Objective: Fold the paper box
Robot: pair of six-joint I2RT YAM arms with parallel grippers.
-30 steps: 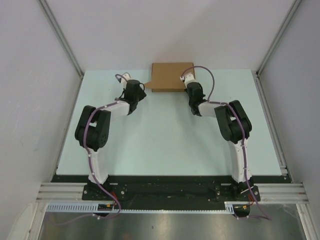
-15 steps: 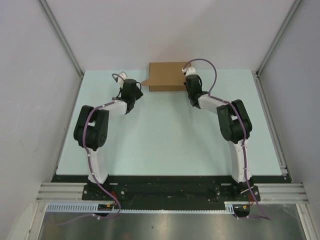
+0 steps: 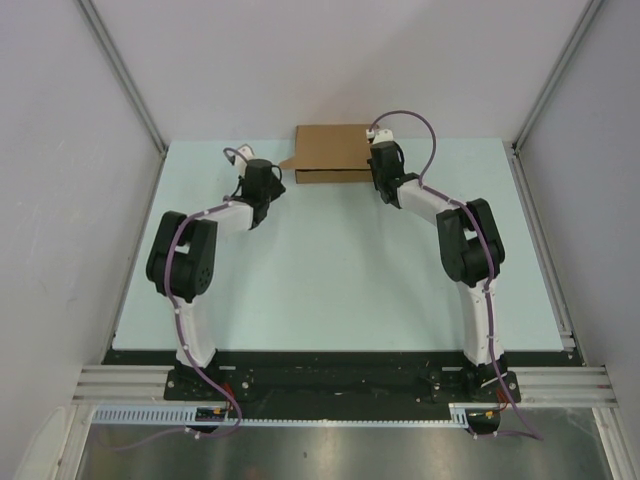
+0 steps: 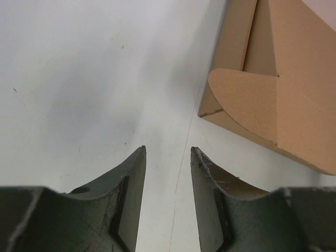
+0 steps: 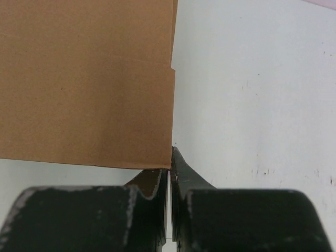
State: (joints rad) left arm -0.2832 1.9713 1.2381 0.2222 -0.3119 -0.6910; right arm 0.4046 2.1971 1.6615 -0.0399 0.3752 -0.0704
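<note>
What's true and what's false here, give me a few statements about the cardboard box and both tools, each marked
The left tool is open and empty. True.
The paper box lies in the middle of the table. False: it lies at the table's far edge.
The right tool is shut at the box's near right corner. True.
The left tool grips the box's rounded flap. False: the flap lies apart, ahead of it and to the right.
</note>
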